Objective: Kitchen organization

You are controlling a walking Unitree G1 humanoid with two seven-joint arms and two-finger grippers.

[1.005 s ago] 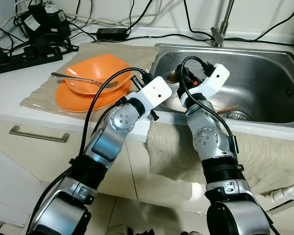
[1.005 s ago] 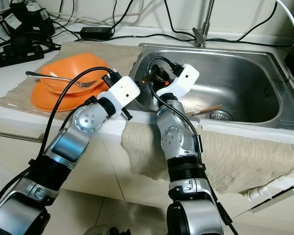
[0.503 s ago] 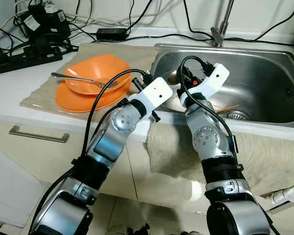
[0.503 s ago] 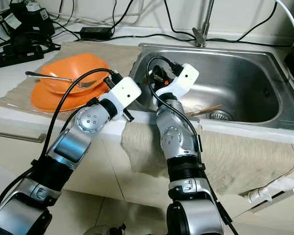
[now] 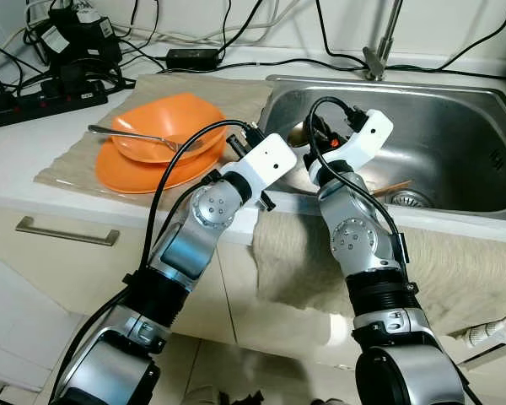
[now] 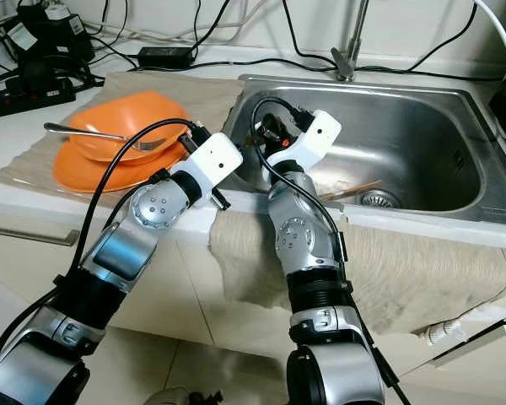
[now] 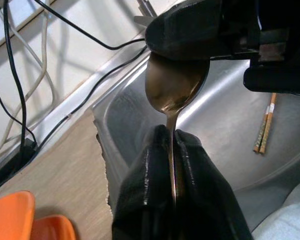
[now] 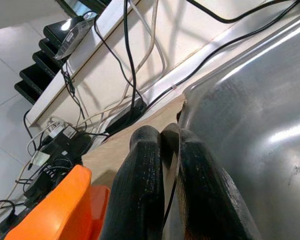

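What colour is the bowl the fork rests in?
Orange; the bowl sits on a matching orange plate, clearest in the left eye view.

Head eyes overlook sink (image 5: 455, 143); wrist cameras peer closely inside.

The sink (image 5: 455, 126) basin lies open beyond the chopsticks (image 7: 264, 131); cables (image 5: 236, 42) crowd the counter.

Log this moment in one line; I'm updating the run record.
left gripper: shut on spoon | right gripper: shut on spoon bowl | over sink edge | chopsticks in sink
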